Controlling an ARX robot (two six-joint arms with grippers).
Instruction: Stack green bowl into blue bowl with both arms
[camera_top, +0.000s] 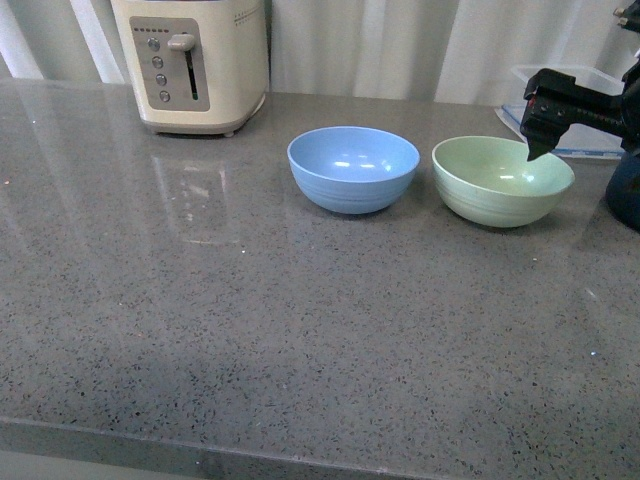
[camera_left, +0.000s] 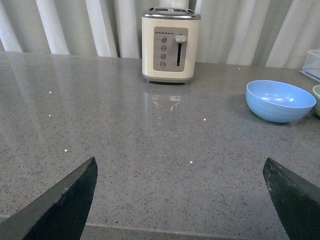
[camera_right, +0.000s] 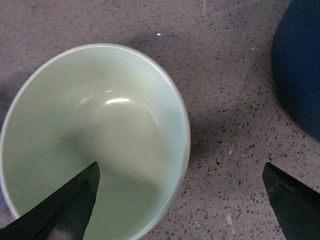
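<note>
Right claw (camera_right: 180, 207): we see its two fingers spread wide apart and gripping nothing. One finger hangs over the hollow of the bowl, the other over bare stone outside the rim.
Green bowl (camera_top: 503, 180): it sits upright and empty on the worktop, directly beneath the right claw. Its rim passes between that claw's fingers. We cannot tell whether either finger touches it.
Blue bowl (camera_top: 353, 168): also upright and empty, it stands just beside the green bowl on the side away from the right claw. A narrow gap separates the two.
Left claw (camera_left: 180, 202): its fingers are likewise wide apart with nothing between them, held back short of the near edge of the worktop. We find the blue bowl ahead of this claw, off toward the right claw's side and well apart from it.
Worktop (camera_top: 250, 330): grey speckled stone with a glossy surface. It carries both bowls.
Toaster (camera_top: 190, 60): cream, with a side lever and a column of buttons. It stands far ahead of the left claw, at the back of the worktop.
Navy pot (camera_right: 300, 65): a dark rounded body near the right claw's outer finger, apart from the green bowl.
</note>
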